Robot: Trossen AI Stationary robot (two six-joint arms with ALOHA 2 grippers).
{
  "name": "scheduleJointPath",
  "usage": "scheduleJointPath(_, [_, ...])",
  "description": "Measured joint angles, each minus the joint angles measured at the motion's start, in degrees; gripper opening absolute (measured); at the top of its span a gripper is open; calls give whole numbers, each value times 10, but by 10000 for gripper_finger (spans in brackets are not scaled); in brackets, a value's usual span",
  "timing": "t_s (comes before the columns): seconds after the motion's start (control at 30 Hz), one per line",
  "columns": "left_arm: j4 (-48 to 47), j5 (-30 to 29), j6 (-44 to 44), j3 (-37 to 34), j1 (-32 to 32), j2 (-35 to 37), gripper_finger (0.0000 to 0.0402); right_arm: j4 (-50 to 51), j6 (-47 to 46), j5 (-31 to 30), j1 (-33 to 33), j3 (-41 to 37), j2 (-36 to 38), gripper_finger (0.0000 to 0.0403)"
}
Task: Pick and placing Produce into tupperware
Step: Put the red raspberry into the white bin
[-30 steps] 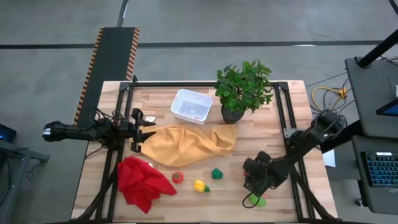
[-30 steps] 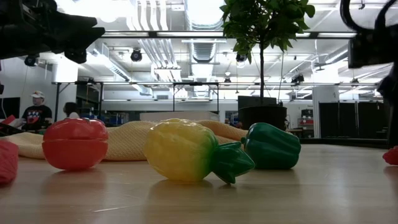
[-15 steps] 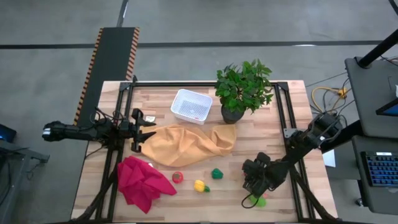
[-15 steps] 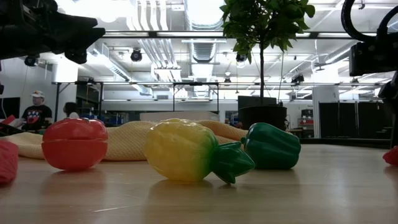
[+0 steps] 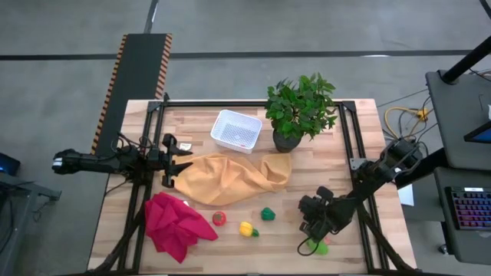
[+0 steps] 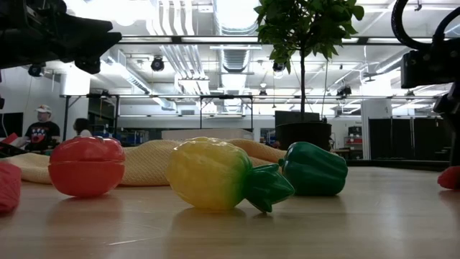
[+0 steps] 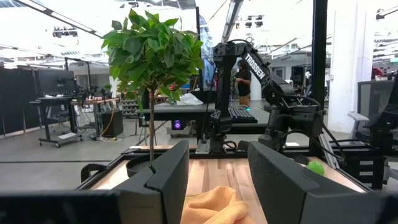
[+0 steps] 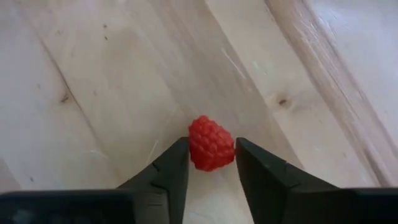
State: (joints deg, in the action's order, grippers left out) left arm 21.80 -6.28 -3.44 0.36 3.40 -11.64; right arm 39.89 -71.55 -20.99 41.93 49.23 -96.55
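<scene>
The produce lies on the near half of the table: a red tomato [image 5: 220, 218], a yellow fruit with a green end [image 5: 246, 228], a green pepper [image 5: 267, 214] and a green piece [image 5: 314, 247] by the near edge. A red raspberry [image 8: 211, 142] sits between the fingers of my right gripper [image 8: 211, 148], which is over the near right part of the table [image 5: 311, 222]. The white tupperware [image 5: 236, 130] stands at the far middle. My left gripper [image 7: 217, 180] is open, level at the left side, beside the orange cloth [image 5: 230, 178]. My right gripper pinches the red raspberry by its two opposite sides [image 8: 194, 149] between its fingers [image 8: 171, 171], coming from above and pointing down. In the low view the raspberry [image 6: 449, 178] sits at table height; whether it is lifted clear I cannot tell.
A potted plant [image 5: 299, 107] stands right of the tupperware. A red cloth [image 5: 173, 224] lies at the near left corner. Black frame rails [image 5: 349, 146] run along the table's sides. Bare wood [image 5: 322, 172] shows between the plant and my right gripper.
My right gripper has come down slightly over the raspberry. The other produce and the cloths have stayed where they were.
</scene>
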Motion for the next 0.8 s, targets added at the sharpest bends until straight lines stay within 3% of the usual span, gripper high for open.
scheduleJointPath(0.23, [0,0,0,0,0,0,152,-2,0,-1,0,0,0,85])
scheduleJointPath(0.5, [0,0,0,0,0,0,152,-17,1,-16,0,0,3,91])
scheduleJointPath(0.8, [0,0,0,0,0,0,152,-39,3,-183,-8,0,9,83])
